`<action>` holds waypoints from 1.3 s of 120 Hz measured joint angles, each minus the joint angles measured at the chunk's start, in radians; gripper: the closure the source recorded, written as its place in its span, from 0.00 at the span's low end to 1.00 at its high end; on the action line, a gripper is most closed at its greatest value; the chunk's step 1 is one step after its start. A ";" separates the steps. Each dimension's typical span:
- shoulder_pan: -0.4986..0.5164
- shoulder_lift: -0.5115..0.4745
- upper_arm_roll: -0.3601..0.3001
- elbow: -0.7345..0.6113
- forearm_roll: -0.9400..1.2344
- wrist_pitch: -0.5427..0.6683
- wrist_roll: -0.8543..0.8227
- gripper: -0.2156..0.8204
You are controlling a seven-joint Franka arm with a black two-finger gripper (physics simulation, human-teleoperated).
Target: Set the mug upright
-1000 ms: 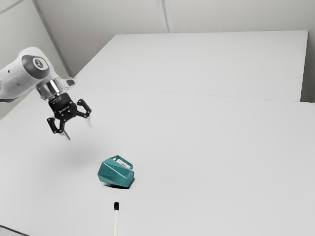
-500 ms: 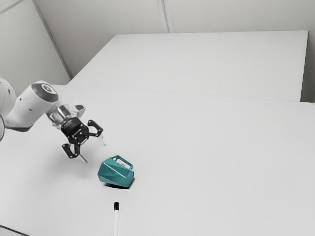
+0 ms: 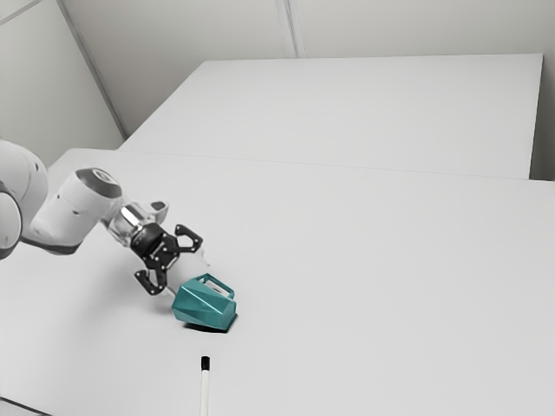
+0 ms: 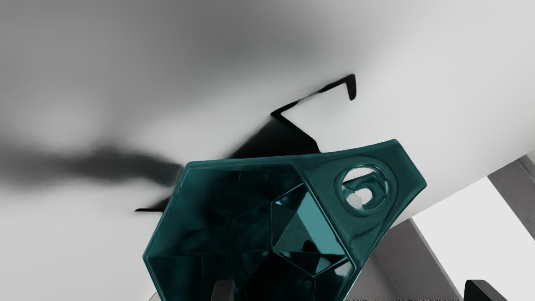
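- Mug (image 3: 204, 305) lies on its side on the table (image 3: 390, 260), just ahead of the claw (image 3: 189, 277); it is not upright.
- Claw is spread wide and holds nothing. In the wrist view one fingertip (image 4: 223, 290) overlaps the mouth (image 4: 250, 230), the other stands out past the handle (image 4: 401, 167); whether either touches, I cannot tell.
- Handling: likely light and stiff, with smooth, hard facets that may slip or roll in a loose pinch; if ceramic or glass, it could chip when knocked.
- Hold: the rim wall beside the handle looks best, one finger inside, one outside, gripped firmly enough to stop it swinging as it turns.
- Direction: the mouth faces the claw, the base points away, and the handle rides on the upper side.
- Long axis: near level, running from the claw's end outward, roughly along its reach.
- Marker (image 3: 205, 390) lies past the mug from the claw.
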 joint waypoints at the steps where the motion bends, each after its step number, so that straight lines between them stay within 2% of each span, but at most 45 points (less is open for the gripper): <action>1: 0.000 0.000 -0.001 -0.003 -0.002 0.001 0.001 0.21; 27: -0.001 0.001 -0.013 -0.022 -0.029 0.014 0.015 0.23; 44: -0.008 0.000 -0.024 -0.013 -0.017 0.018 0.020 0.58; 51: -0.010 -0.001 -0.033 -0.010 -0.013 0.019 0.021 0.69; 60: -0.011 -0.003 -0.040 -0.008 -0.011 0.021 0.022 0.79; 74: -0.011 -0.004 -0.052 -0.001 -0.010 0.025 0.021 0.88; 93: -0.012 -0.005 -0.077 0.025 -0.012 0.027 0.014 0.93; 120: -0.011 -0.020 -0.094 0.034 -0.005 0.031 -0.017 0.96; 136: -0.013 -0.095 -0.158 0.051 0.083 0.074 -0.033 0.96; 156: -0.079 -0.193 -0.213 0.069 0.303 0.175 -0.049 0.97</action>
